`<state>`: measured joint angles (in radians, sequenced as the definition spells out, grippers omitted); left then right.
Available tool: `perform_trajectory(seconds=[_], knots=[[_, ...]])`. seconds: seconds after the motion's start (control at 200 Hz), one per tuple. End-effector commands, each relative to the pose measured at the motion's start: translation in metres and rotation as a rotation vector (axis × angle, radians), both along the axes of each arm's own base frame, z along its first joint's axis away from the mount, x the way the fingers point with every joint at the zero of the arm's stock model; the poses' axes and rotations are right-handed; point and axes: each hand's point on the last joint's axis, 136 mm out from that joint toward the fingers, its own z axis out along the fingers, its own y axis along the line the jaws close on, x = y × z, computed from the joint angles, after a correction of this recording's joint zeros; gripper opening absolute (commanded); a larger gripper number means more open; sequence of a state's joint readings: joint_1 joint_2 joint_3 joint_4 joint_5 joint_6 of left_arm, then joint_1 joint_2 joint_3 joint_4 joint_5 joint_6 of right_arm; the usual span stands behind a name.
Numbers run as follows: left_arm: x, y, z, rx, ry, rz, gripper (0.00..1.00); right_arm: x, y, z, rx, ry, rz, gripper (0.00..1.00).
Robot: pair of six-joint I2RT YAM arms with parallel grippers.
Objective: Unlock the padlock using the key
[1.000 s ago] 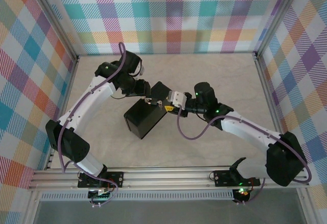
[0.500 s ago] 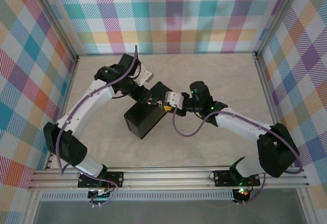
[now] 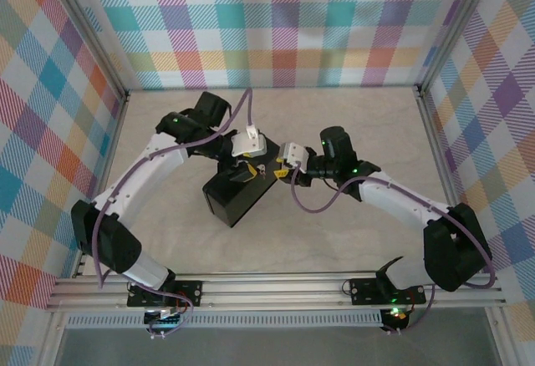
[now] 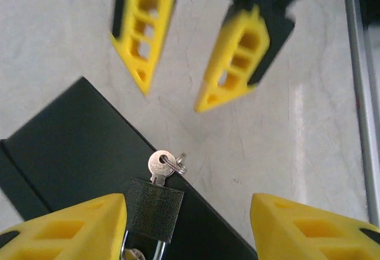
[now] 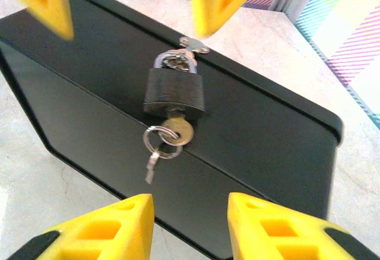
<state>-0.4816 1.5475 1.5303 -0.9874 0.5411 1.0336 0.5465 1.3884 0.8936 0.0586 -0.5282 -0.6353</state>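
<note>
The pale marbled table (image 3: 368, 124) carried a black box (image 3: 234, 199) lying on its side near the middle, and both arms reached in over its far end from opposite sides. The left gripper (image 4: 187, 203) stood released, its yellow fingers (image 4: 65, 227) spread wide to either side of the padlock without touching it. The right gripper (image 5: 190, 203) faced it, likewise parted and holding nothing, its tips just short of the box wall.

The padlock (image 5: 174, 97) hung from the small hasp (image 5: 191, 46) on the box's edge, resting flat against the dark side. Its shackle appeared shut. The key (image 5: 178, 131) was seated in the keyhole at the bottom of the lock body, with a split ring (image 5: 159, 139) and a second small key (image 5: 151, 166) dangling from it.

The task seemed to stand at steadying the lock and turning the key. The risks I judged from here:
- The padlock hung loose, so a left finger closing off-centre could swing it aside and shift the key.
- The key bow was thin and lay close to the box, so the right fingers could nip the ring or the spare key instead.
- A grip on the ring would twist nothing, or could drag the key out.
- The two grippers were near each other and could collide.
</note>
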Motion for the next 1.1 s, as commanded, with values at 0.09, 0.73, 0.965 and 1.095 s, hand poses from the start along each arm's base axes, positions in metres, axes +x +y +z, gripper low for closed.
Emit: perform_trajectory(seconds=[0.09,0.73,0.965,1.095], knots=[[0.000,-0.005,-0.009,-0.014,-0.029,-0.094,0.56,-0.007,0.001,0.034,0.112,0.153,0.034,0.36],[0.030,0.006,-0.008,-0.075,-0.122,-0.048,0.54,-0.003,0.013,0.027,0.198,0.749,-0.119,0.22],[0.027,0.004,-0.012,-0.075,-0.055,-0.077,0.54,-0.006,0.015,0.028,0.214,0.793,-0.105,0.23],[0.027,0.005,-0.021,-0.067,-0.047,-0.074,0.56,-0.007,0.017,0.027,0.215,0.854,-0.111,0.25]])
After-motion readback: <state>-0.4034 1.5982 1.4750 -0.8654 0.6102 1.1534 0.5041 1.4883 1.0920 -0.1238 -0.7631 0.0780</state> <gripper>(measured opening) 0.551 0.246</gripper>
